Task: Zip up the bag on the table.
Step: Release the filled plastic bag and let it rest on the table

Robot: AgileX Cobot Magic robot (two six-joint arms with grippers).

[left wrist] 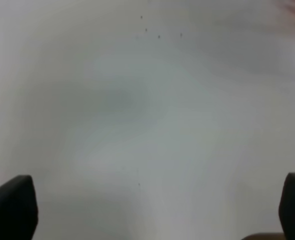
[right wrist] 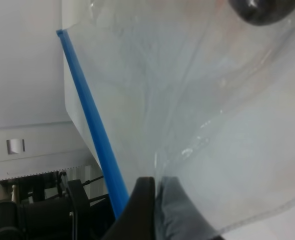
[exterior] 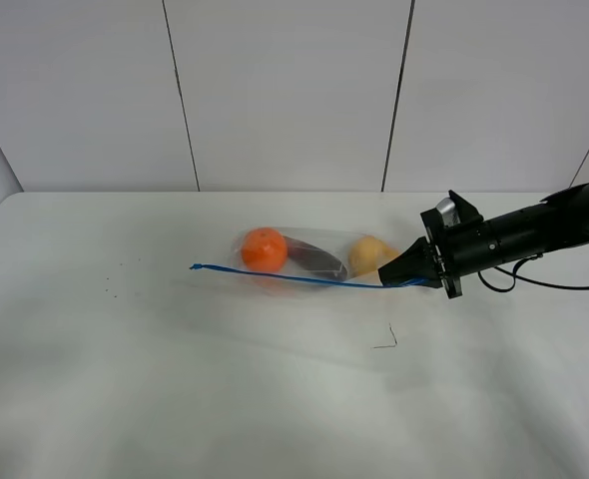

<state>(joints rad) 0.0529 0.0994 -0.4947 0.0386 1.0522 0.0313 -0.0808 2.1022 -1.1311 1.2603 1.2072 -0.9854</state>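
One end of the bag (exterior: 319, 242), which lies on the desk (exterior: 125, 379) just right of centre with its blue zipper strip (exterior: 285, 278) nearside, is pinched by the right jaws, while the left jaws hang spread, so the sealing run looks not yet done.

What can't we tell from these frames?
1. Zipper strip: sealed or open; too thin in exterior high, no slider shows in either view.
2. Dark fruit in the bag: kind unclear; cut off by the edge in right wrist, small in exterior high.
3. Right gripper: how much bag the jaws pinch; plastic covers one in right wrist.
4. Left gripper: outside exterior high; left wrist blurred, only tips show.
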